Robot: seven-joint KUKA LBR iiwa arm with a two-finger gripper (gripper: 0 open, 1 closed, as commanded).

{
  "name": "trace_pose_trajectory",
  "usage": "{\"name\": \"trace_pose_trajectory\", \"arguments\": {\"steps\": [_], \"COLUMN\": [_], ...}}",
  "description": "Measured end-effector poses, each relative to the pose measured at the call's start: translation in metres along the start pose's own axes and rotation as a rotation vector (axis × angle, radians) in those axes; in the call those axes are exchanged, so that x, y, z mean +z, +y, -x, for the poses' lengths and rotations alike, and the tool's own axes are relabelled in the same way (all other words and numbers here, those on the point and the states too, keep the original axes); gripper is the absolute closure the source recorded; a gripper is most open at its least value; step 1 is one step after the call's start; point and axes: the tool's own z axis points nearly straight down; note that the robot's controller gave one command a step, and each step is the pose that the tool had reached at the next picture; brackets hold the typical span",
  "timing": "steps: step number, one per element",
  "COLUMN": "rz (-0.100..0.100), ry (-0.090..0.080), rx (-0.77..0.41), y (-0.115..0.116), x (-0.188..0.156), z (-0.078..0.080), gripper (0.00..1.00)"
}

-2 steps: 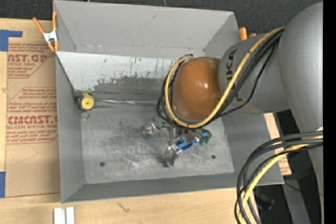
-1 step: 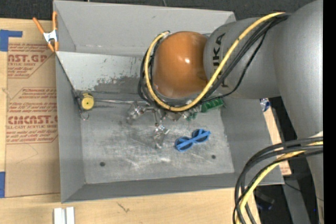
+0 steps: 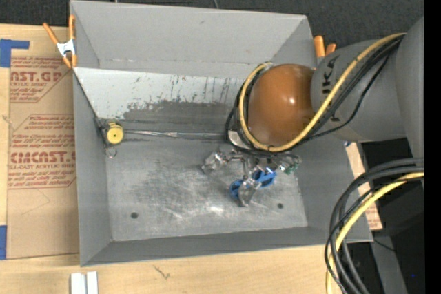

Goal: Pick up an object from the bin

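**The blue thing could slip away**

The arm's round orange cover (image 3: 279, 103) hangs over the right side of the bin (image 3: 172, 231). Just under it, on the bin floor, lies a small blue thing (image 3: 253, 181). A shiny silver bit (image 3: 215, 162) sits close to its left. I cannot tell if that bit is loose or part of the robot. The jaws are down by the blue thing, but I cannot tell if they are apart or together.

What could go wrong? The blue thing is small and the floor looks smooth, so I think a push from the side could make it slide away. The jaws might also grab the silver bit by mistake. A yellow round thing (image 3: 114, 134) lies far off by the left wall, out of the way.
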Motion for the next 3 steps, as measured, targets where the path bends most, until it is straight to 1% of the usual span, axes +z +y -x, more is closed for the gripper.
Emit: {"name": "trace_pose_trajectory", "arguments": {"steps": [1,2,3], "rz": [0.001,0.002,-0.004], "ry": [0.011,0.008,0.006], "rx": [0.001,-0.002,-0.012], "y": [-0.036,-0.035,-0.046], "x": [-0.005,-0.006,-0.143], "z": [-0.041,-0.038,-0.045], "gripper": [0.00,1.00,1.00]}}
